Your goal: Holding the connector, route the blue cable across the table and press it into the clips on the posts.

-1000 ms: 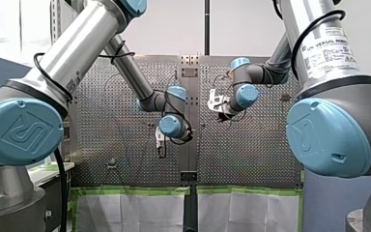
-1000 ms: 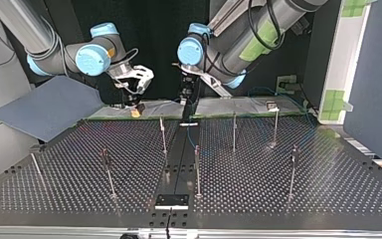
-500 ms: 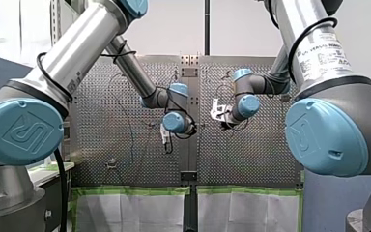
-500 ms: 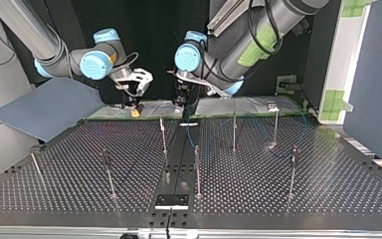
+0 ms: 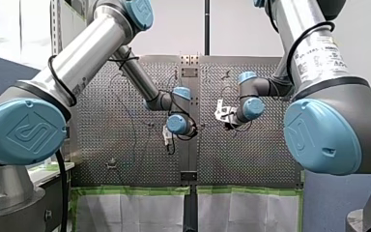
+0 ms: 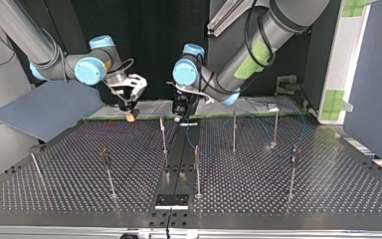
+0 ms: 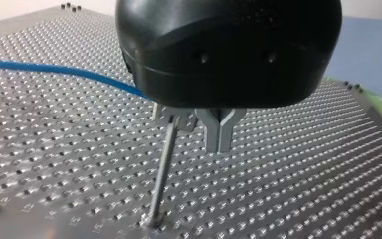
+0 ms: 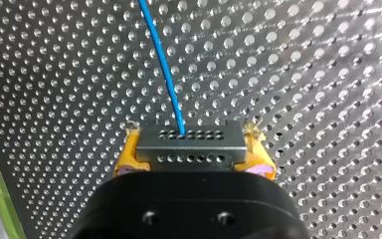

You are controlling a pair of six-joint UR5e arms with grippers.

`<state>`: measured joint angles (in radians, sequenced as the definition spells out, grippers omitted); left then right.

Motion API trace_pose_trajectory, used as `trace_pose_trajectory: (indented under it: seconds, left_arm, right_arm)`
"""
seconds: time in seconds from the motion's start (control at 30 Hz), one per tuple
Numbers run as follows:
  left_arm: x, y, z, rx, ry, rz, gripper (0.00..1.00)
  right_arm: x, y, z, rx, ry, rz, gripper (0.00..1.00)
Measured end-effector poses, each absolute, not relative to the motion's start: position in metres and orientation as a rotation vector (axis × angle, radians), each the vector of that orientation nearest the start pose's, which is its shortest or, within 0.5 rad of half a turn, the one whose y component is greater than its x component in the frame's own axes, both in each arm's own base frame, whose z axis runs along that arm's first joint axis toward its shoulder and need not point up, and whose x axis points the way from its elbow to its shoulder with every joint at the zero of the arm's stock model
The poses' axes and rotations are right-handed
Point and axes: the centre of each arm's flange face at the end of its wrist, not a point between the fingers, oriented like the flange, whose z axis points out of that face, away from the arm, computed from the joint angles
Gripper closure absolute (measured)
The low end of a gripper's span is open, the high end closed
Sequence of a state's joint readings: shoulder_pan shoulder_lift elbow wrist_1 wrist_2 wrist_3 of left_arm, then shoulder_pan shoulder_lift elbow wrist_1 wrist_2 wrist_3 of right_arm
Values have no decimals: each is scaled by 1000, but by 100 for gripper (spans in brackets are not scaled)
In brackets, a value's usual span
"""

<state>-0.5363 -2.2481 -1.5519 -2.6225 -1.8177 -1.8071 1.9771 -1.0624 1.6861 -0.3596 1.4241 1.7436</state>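
- In the right wrist view, my right gripper (image 8: 193, 149) pinches the grey multi-hole connector (image 8: 189, 142) between its yellow pads (image 8: 129, 157), with one pad against each end of the block.
- The blue cable (image 8: 163, 59) leaves the connector's front face and runs straight ahead of those jaws, above the perforated table (image 8: 328, 99). No other view shows this joint.
- In the left wrist view, my black-bodied left gripper (image 7: 197, 132) hangs over the table. A thin metal post (image 7: 161, 169) stands just beneath it, its top reaching up to the gripper.
- In that view the cable comes in from one side and passes out of sight behind the gripper's body. I cannot tell whether these jaws are spread or closed on it.
- In the top view, both grippers hang near the table's far edge, close together but apart. The upright posts (image 6: 197, 172) stand on the table below and ahead of the jaws. The connector cannot be made out here.
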Motion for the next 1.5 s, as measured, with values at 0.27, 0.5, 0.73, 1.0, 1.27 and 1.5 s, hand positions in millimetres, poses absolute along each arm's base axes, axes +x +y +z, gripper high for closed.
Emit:
trace_pose_trajectory:
  seconds: [0.27,0.5,0.73,1.0,1.27,1.5]
  left_arm:
    - [540,-427,164,46,1667,-372,100]
    - [561,-413,157,62,1693,-371,100]
    - [564,-416,143,96,1724,-366,100]
    - [570,-414,147,91,1718,-364,85]
    - [563,-416,144,115,1754,-339,0]
    - [552,-416,141,135,1805,-270,0]
  right_arm:
    - [365,-503,186,-2401,1701,-2125,100]
    - [356,-517,190,-2387,1728,-2149,100]
    - [347,-528,192,-2378,1752,-2165,100]
    - [340,-534,190,-2378,1775,-2161,100]
    - [335,-537,189,-2381,1789,-2160,100]
    - [334,-538,189,-2387,1787,-2161,100]
